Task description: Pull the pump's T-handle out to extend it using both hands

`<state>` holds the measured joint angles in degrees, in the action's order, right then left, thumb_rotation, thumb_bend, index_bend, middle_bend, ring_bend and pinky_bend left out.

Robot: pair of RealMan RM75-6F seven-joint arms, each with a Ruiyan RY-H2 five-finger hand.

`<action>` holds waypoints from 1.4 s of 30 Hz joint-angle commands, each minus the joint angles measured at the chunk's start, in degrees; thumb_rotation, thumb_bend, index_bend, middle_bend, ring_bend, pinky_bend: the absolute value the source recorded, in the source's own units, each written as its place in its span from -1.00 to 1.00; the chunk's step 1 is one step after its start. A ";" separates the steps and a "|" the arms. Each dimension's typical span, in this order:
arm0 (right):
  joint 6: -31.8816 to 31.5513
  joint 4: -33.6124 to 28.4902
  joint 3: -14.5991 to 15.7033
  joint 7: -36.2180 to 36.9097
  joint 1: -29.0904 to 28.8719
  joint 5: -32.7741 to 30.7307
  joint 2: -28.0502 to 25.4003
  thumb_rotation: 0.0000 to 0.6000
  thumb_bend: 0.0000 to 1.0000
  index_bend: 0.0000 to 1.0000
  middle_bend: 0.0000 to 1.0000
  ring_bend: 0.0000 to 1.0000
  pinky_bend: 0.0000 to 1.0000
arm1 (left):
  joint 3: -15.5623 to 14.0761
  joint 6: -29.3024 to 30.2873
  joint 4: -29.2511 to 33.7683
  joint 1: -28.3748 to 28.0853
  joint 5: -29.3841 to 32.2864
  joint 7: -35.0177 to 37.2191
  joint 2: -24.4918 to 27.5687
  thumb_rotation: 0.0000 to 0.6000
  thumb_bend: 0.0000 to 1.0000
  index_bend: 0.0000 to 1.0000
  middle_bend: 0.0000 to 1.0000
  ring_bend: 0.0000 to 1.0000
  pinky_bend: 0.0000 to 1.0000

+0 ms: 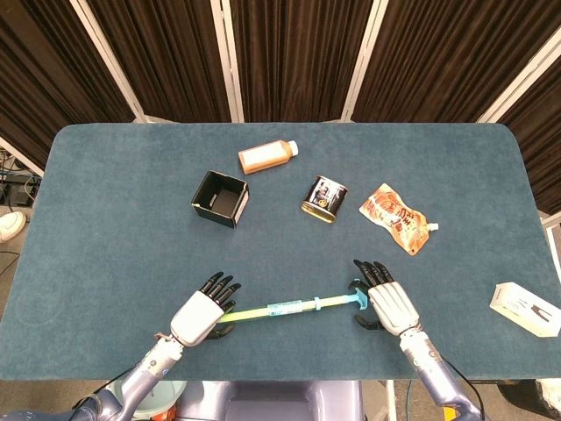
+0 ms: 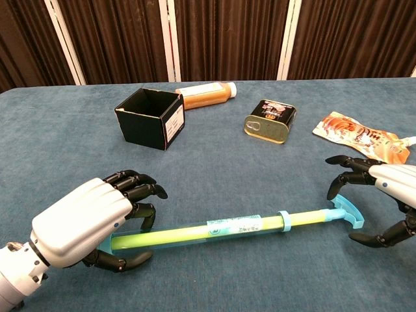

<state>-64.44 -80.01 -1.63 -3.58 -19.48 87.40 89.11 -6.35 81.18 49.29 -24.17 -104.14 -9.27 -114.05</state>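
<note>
A: Pump (image 1: pixel 272 308) position?

B: Flat on the table (image 1: pixel 105 219), near the front edge. Long axis runs roughly 8 o'clock to 2 o'clock in the head view, barrel end low at 8, T-handle (image 2: pixel 346 213) at the 2 o'clock end. Rod shows only a short way past the blue collar (image 2: pixel 283 221); I judge it barely extended.

A: Left hand (image 2: pixel 88 221)?

B: Arched over the barrel's far-left end, fingers curled down on both sides of the tube. Looks like a loose wrap; I cannot tell whether it is clamped or merely caging.

A: Right hand (image 2: pixel 383 195)?

B: At the handle end, just to its 3 o'clock. Fingers reach over the crossbar, thumb sits below it at about 5 o'clock. Chest view shows a gap between the fingertips and the blue plastic, so not yet closed on it; holding nothing, fingers apart.

A: What does the pull turn on?

B: The rod must travel along the pump's own axis, toward 2–3 o'clock, away from the left hand. The right hand is the nearer one to the handle and lies on that line. Left hand must pin the barrel, or the whole pump slides.

A: Surroundings?

B: Black box (image 1: pixel 220 198), orange bottle (image 1: pixel 267 156), tin (image 1: pixel 325 196) and pouch (image 1: pixel 396 217) at 12 o'clock, well apart. White carton (image 1: pixel 524 308) at 3.
</note>
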 commanded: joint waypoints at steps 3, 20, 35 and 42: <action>0.67 1.23 0.15 3.65 -0.56 -0.14 -0.03 1.00 -0.39 -0.32 -0.94 -1.00 -1.00 | -0.26 0.33 -0.73 -0.03 -0.22 0.54 -0.74 1.00 -0.01 0.25 -0.57 -0.74 -0.69; 3.72 1.81 1.36 10.34 -1.92 -0.87 -0.13 1.00 -0.33 -0.25 -0.91 -1.00 -1.00 | -0.16 3.17 -4.63 -0.70 -1.25 2.71 -3.39 1.00 -0.01 0.26 -0.55 -0.74 -0.69; 2.24 3.50 2.28 17.83 -1.98 0.86 1.20 1.00 -0.31 0.08 -0.75 -0.99 -1.00 | 0.49 6.05 -6.34 -1.48 -1.42 6.27 -4.01 1.00 -0.01 0.26 -0.53 -0.73 -0.69; 0.10 3.83 2.39 20.22 -1.65 1.97 1.32 1.00 -0.27 0.35 -0.63 -0.92 -1.00 | 0.30 6.71 -6.67 -1.39 -1.51 6.29 -4.50 1.00 -0.01 0.27 -0.53 -0.73 -0.69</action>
<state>-63.74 -76.24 0.80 16.32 -21.26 89.05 90.38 -6.00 87.80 42.66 -25.59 -105.59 -2.92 -118.52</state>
